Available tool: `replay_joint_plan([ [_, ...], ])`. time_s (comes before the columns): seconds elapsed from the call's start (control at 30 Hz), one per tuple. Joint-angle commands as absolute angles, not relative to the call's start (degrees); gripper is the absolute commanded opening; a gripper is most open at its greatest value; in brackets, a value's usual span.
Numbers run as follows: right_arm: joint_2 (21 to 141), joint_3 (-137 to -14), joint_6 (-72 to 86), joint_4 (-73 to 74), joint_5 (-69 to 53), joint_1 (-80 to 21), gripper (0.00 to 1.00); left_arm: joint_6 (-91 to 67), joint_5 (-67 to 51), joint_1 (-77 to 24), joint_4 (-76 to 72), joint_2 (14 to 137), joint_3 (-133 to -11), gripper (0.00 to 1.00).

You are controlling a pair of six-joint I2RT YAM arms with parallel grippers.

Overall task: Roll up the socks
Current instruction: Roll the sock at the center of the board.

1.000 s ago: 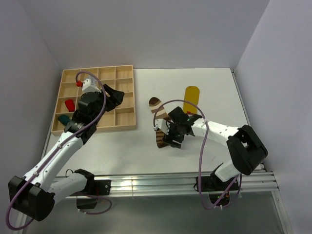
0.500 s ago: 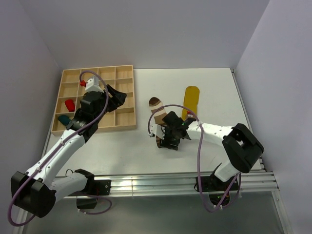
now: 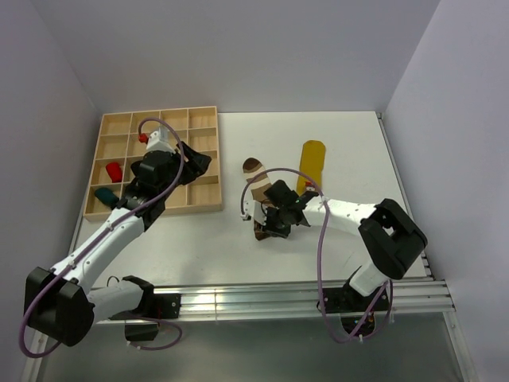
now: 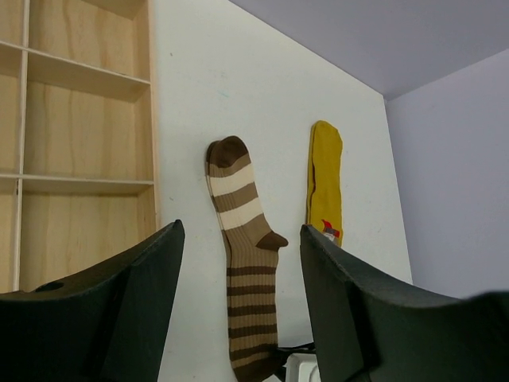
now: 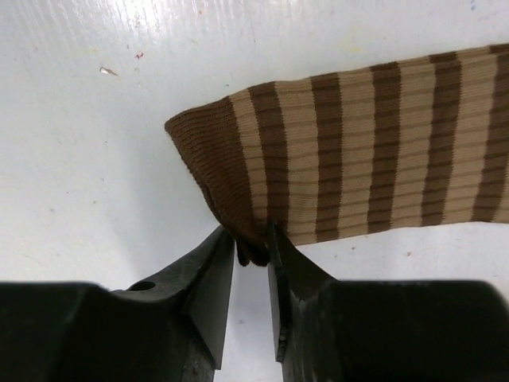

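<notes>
A brown-and-tan striped sock (image 3: pixel 256 185) (image 4: pixel 246 263) lies flat at mid table, toe at the far end. In the right wrist view its dark brown cuff (image 5: pixel 219 159) bunches up at the near corner, where my right gripper (image 5: pixel 253 248) (image 3: pixel 268 225) is shut on a pinch of the fabric. A mustard yellow sock (image 3: pixel 312 161) (image 4: pixel 324 179) lies flat to the right of it. My left gripper (image 3: pixel 196 162) (image 4: pixel 241 231) hangs open over the right side of the wooden tray, with nothing between its fingers.
The wooden compartment tray (image 3: pixel 203 205) sits at the left. It holds a red sock roll (image 3: pixel 114 171) and a teal roll (image 3: pixel 103 193) in its left cells. Walls close in the table at the back and both sides. The right arm's cable loops over the striped sock.
My right gripper has slid left to the striped sock's cuff end and closed on it. The left arm has drifted a little to the right over the tray, staying open.
</notes>
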State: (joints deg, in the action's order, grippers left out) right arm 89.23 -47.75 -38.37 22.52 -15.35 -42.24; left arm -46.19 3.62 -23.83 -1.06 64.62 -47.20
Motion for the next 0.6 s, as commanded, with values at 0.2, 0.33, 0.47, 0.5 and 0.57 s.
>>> replay_joint_plan([
  [0.2,98.4,-59.9,-38.5,39.3,-34.3,-29.7,0.26,-45.9,5.4,-29.3,-9.8,65.1,-41.8,0.59],
  [0.33,105.3,-66.1,-40.4,48.8,-42.2,-26.1,0.25,-43.2,10.3,-34.4,-12.2,66.8,-40.8,0.54],
  [0.47,112.2,-72.0,-41.9,57.0,-47.5,-22.9,0.25,-40.4,9.4,-38.7,-18.5,69.0,-38.2,0.52],
  [0.5,115.3,-74.4,-43.2,61.0,-48.3,-22.0,0.25,-38.0,8.6,-40.5,-19.9,69.5,-37.9,0.52],
  [0.57,117.8,-77.3,-43.9,64.2,-50.6,-21.4,0.25,-35.3,5.0,-42.1,-23.0,71.4,-36.6,0.53],
])
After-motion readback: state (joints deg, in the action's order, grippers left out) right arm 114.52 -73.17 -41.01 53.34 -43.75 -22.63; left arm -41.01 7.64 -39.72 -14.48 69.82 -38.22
